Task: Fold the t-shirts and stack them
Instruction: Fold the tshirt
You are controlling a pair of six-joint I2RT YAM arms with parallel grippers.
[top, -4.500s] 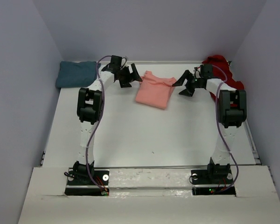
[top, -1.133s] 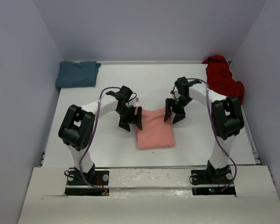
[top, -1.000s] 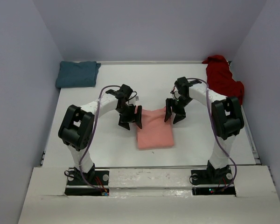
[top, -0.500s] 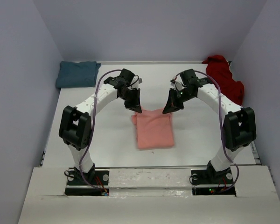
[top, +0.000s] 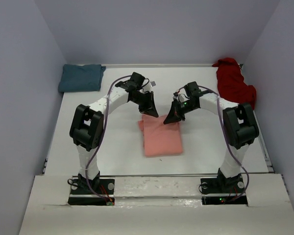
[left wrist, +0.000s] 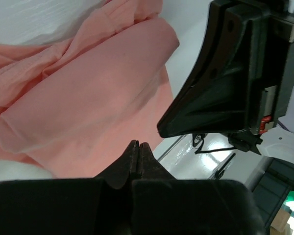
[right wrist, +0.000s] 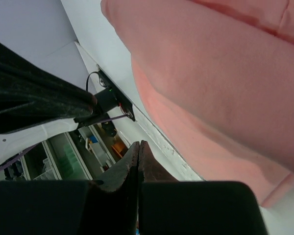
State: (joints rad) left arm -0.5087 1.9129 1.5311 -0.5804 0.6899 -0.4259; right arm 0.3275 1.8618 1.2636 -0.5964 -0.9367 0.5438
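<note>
A folded salmon-pink t-shirt (top: 160, 135) lies in the middle of the table, also filling the left wrist view (left wrist: 83, 98) and the right wrist view (right wrist: 220, 73). My left gripper (top: 154, 114) hovers shut and empty over the shirt's far left corner; its fingers (left wrist: 137, 147) press together. My right gripper (top: 167, 120) is shut and empty over the far edge, fingers (right wrist: 138, 145) touching. The right gripper (left wrist: 225, 73) shows large in the left wrist view. A folded teal t-shirt (top: 81, 77) sits at the far left. A crumpled dark red t-shirt (top: 234, 81) lies at the far right.
Purple-grey walls close in the white table (top: 117, 147) on three sides. The arm bases (top: 90, 186) stand on a white ledge at the near edge.
Both grippers let go of the pink shirt, rose off its far corners and shut. They have since swung inward toward each other above its far edge.
</note>
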